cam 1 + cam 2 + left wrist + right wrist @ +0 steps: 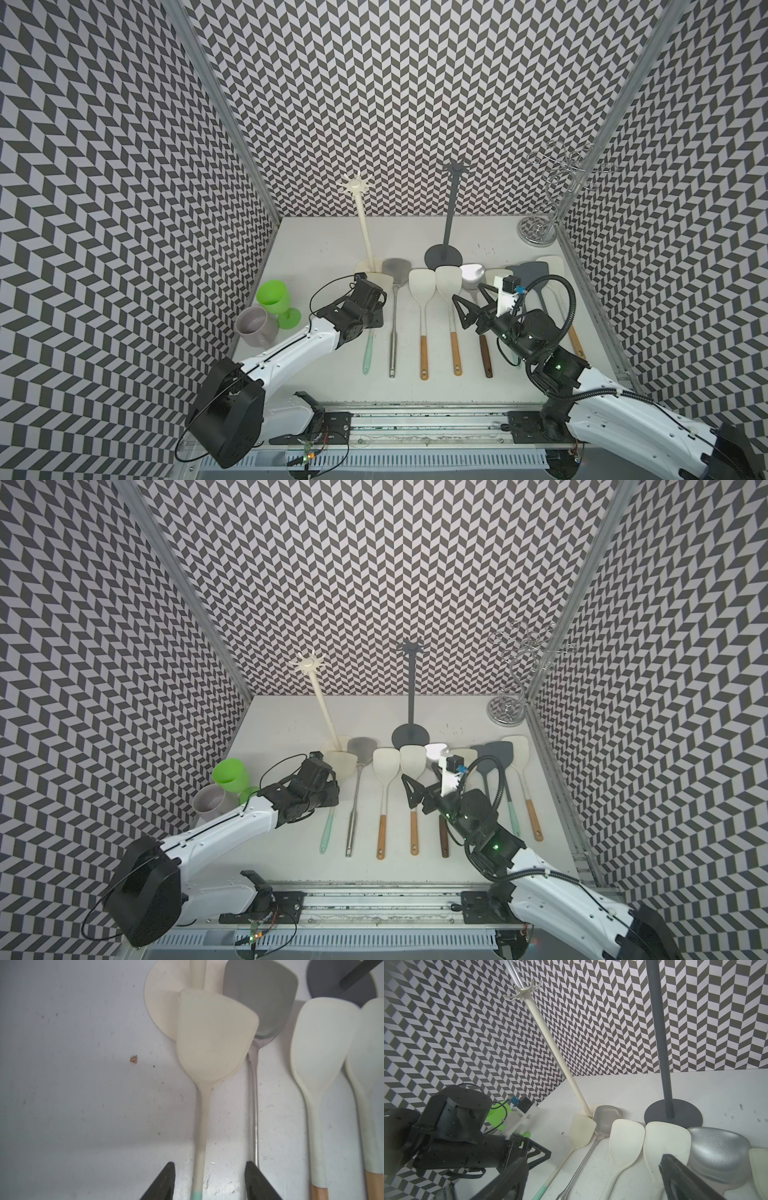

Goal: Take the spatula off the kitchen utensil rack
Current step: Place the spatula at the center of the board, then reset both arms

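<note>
Far left, off the work area: green goblet (272, 297) and mug (253, 326), parked by the wall, not part of the job.

Left claw (209, 1178): low over the table (316, 249), jaws apart on either side of the handle of the mint spatula (214, 1039), gap on both sides, no contact, gripping nothing. It looks like a release pose, set low so nothing drops.

Mint spatula: flat on the table, handle toward the robot, head overlapping the base of the cream rack (365, 232). That overlap leaves the head propped slightly; it may rock if nudged.

Cream rack: upright, hooks on top bare. Judgement: the spatula is off the rack and the task is near done; only pulling the arm clear remains.

Next along, lined up parallel with handles toward the robot: metal spatula (395, 268), head just beside the mint one's, then 2 cream spatulas (422, 282) with wooden handles.

Dark rack (448, 224): behind the row, hooks bare too.

Right claw (591, 1159): wide open, empty, raised above the row near the steel spoon (471, 274). Probably waiting, kept high so it won't hit the utensils.

Far right corner: wire rack (557, 195), nothing hanging.
</note>
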